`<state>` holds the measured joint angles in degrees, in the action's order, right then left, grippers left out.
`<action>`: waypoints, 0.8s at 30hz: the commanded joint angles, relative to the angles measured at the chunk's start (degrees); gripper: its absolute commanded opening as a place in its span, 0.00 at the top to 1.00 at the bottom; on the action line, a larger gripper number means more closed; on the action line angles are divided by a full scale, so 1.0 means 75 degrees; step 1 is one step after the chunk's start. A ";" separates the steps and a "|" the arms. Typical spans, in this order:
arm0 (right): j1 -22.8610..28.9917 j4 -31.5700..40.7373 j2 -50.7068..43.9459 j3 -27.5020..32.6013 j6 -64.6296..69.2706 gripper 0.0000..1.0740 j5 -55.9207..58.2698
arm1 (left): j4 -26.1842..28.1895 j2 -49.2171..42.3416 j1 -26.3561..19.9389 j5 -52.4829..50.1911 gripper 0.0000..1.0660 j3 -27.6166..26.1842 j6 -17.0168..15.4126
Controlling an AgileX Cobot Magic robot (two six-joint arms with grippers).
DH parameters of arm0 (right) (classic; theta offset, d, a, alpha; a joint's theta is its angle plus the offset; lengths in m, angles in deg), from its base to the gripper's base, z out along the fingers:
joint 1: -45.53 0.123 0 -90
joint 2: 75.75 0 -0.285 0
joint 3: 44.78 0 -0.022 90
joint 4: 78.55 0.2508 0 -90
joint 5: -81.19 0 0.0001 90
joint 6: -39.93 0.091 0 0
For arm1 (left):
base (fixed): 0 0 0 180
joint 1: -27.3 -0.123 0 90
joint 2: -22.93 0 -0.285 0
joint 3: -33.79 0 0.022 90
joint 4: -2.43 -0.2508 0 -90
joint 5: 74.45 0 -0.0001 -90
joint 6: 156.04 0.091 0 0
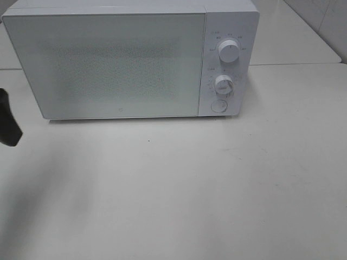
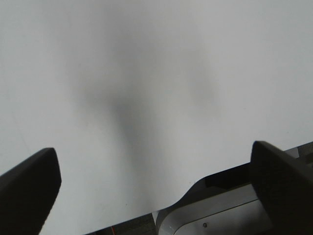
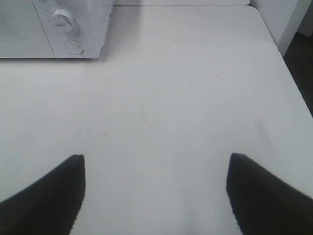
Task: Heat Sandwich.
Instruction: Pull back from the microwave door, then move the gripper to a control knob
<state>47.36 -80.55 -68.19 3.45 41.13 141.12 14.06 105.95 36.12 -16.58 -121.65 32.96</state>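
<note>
Plainly, the white microwave stands at the far edge of the pale counter, nearer the far left corner, with its frosted door shut flush. On the panel beside the door an upper knob sits above a lower knob, and a round button lies under both. The sandwich shows in no view, so where it lies cannot be told; the door's glass is too cloudy to see through. The left gripper hangs over the left edge of the counter, its two dark fingers spread wide with only bare surface and their own soft shadow between them; from the high camera just a dark piece of it shows at that edge. The right gripper is out of the high camera's sight; its wrist view shows it above the counter's near part, looking toward the microwave's panel and the right edge, fingers likewise wide apart and holding nothing.
</note>
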 commanded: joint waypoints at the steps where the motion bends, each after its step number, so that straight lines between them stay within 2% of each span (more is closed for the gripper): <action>1: -0.0069 -0.0031 -0.0206 0.0015 0.0053 0.29 -0.0061 | -0.0046 -0.0428 -0.0558 0.0199 0.03 0.0328 -0.0046; 9: -0.0069 -0.0031 -0.0206 0.0015 0.0053 0.29 -0.0061 | -0.0160 -0.1856 -0.1520 0.0344 0.03 0.1238 -0.0306; 24: -0.0069 -0.0031 -0.0206 0.0015 0.0053 0.29 -0.0061 | -0.0565 -0.4736 -0.1528 0.0397 0.03 0.2720 -0.0390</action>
<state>47.36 -80.55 -68.19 3.45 41.13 141.12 10.10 73.75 24.84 -13.95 -103.08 30.32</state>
